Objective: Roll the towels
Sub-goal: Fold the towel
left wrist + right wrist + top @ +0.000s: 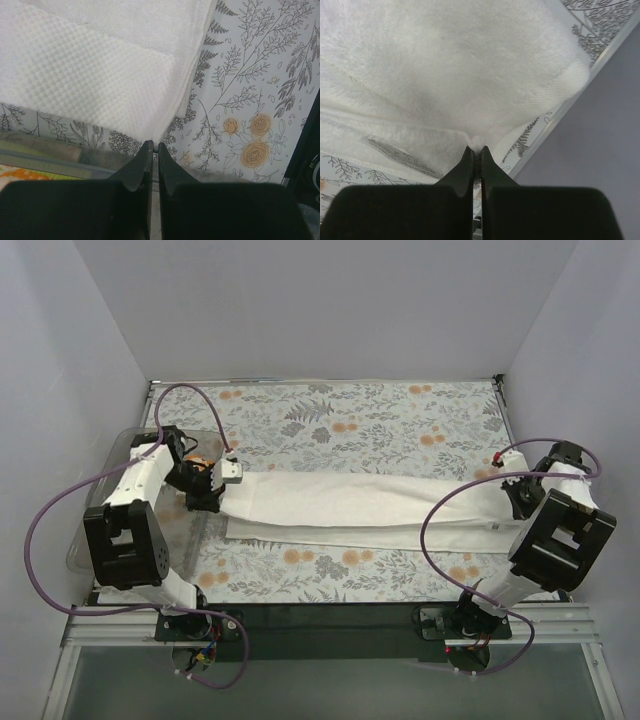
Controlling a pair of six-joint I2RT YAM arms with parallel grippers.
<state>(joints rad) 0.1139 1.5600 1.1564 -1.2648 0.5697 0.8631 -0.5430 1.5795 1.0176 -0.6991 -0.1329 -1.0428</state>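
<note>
The towel point(360, 502) lies stretched across the middle of the top view, over the fern-patterned cover point(330, 420). The left gripper point(153, 146) is closed, pinching the towel's left corner. The right gripper point(476, 150), also closed, pinches a fold at its right end.

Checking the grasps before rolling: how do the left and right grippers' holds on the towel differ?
The left gripper seems to pinch only the tip of a corner of the towel; the right gripper bites an edge where the fabric puckers. By the left gripper the towel is lifted off the table cover; by the right gripper it bulges up. Both are shut, at opposite ends.
</note>
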